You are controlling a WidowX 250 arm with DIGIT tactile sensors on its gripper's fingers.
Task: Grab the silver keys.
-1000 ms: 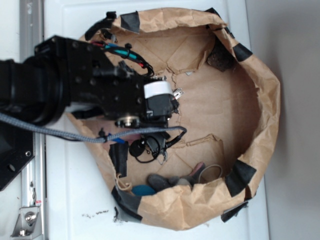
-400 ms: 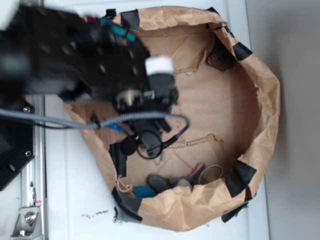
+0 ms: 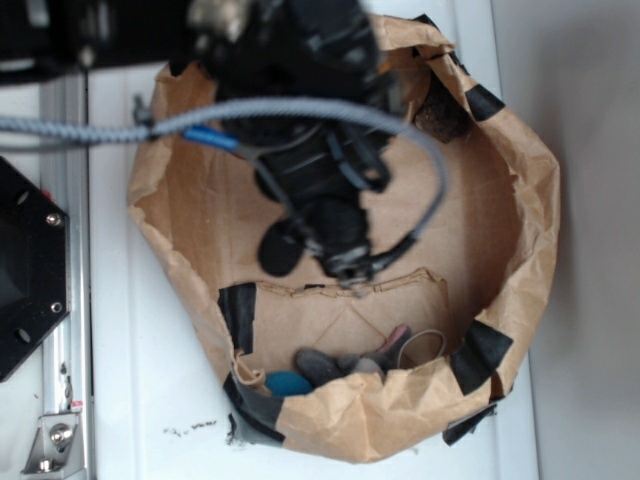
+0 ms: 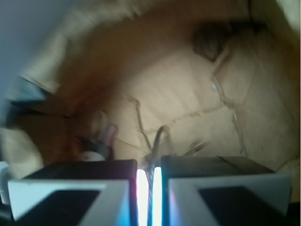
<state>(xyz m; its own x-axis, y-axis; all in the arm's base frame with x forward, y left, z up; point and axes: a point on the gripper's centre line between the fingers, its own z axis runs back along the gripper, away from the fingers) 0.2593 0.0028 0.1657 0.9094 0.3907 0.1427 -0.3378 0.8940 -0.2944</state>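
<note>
My gripper (image 3: 350, 268) hangs over the middle of the brown paper basin (image 3: 530, 200), with the black arm large and blurred above it. In the wrist view the gripper (image 4: 149, 165) has its jaws almost together, pinching a thin wire ring. The silver keys (image 4: 162, 136) hang from this ring just beyond the fingertips, blurred, above the paper floor. In the exterior view the arm hides the keys, apart from a possible small glint under the gripper tip.
A pile of grey, blue and pink scraps (image 3: 345, 362) with a tan rubber-band loop (image 3: 425, 345) lies at the basin's front wall. A dark brown lump (image 3: 440, 115) sits at the back right and also shows in the wrist view (image 4: 209, 40). Black tape patches (image 3: 480, 350) mark the rim.
The arm has risen almost straight up toward the camera. The gripper end now points at the middle of the floor.
</note>
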